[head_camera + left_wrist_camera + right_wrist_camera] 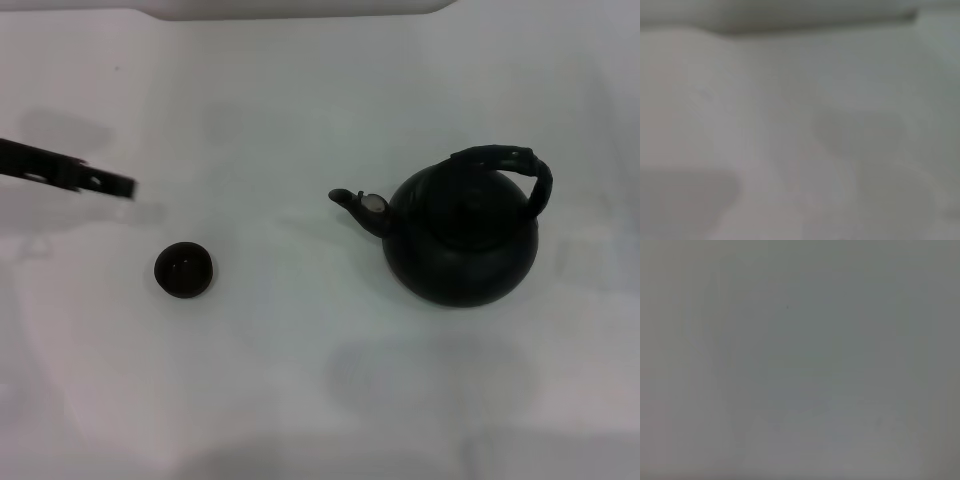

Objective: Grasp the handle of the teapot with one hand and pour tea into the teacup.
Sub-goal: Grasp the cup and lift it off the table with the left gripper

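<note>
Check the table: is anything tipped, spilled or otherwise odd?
Nothing stands out. The teapot sits upright, spout toward the teacup, which is also upright. No spill shows on the table. The left end effector hovers nearby.

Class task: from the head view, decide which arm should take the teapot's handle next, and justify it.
Probably right: the handle arches over the teapot on the robot's right. The left pincer hangs far off, beyond the teacup.

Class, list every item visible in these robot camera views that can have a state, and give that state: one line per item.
Large round matte black teapot: upright on the white table, spout toward the cup, not held.
Thick black arched handle: raised over the pot, ungrasped.
Tiny round dark brown teacup: upright, standing apart from the pot; contents unclear.
Left gripper: at the robot's left edge, beyond the cup, holding nothing.
Right gripper: not visible.
</note>
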Robot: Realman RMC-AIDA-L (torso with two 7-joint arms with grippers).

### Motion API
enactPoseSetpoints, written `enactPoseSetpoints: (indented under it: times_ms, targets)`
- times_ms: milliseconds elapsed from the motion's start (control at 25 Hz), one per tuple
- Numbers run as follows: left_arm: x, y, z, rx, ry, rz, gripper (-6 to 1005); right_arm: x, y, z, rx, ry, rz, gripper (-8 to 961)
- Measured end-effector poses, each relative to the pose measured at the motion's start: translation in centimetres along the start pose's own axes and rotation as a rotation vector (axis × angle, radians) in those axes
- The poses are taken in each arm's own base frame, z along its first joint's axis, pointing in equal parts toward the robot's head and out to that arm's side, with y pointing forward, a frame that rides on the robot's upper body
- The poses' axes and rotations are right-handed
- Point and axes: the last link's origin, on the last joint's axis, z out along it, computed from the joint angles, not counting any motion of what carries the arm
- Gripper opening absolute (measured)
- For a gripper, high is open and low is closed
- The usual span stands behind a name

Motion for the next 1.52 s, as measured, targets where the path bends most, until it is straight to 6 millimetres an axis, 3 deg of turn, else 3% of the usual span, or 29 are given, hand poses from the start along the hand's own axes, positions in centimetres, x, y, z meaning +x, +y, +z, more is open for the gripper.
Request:
enactPoseSetpoints:
  times_ms: [160, 440, 880, 1120, 1520]
  targets:
    - [1.5, 2.4, 0.5, -0.024, -0.117, 0.042, 768, 0.0, 0.0, 0.0, 0.001, 0.000, -0.001, 877]
    - [2.7, 3.6, -0.3, -0.016, -0.145, 0.061, 774, 0.5, -0.3, -0.4, 0.010, 0.023, -0.001, 878]
    - [3.2, 6.0, 1.7, 0.044, -0.268, 0.139, 884, 0.6, -0.3, -0.4, 0.011, 0.030, -0.003, 878]
    - [3.2, 7.3, 2.5, -0.015, -0.268, 0.153, 884, 0.6, -0.4, -0.4, 0.012, 0.030, -0.003, 878]
    - [2.5, 7.7, 3.3, -0.012, -0.323, 0.163, 884, 0.5, -0.4, -0.3, 0.015, 0.029, -0.003, 877]
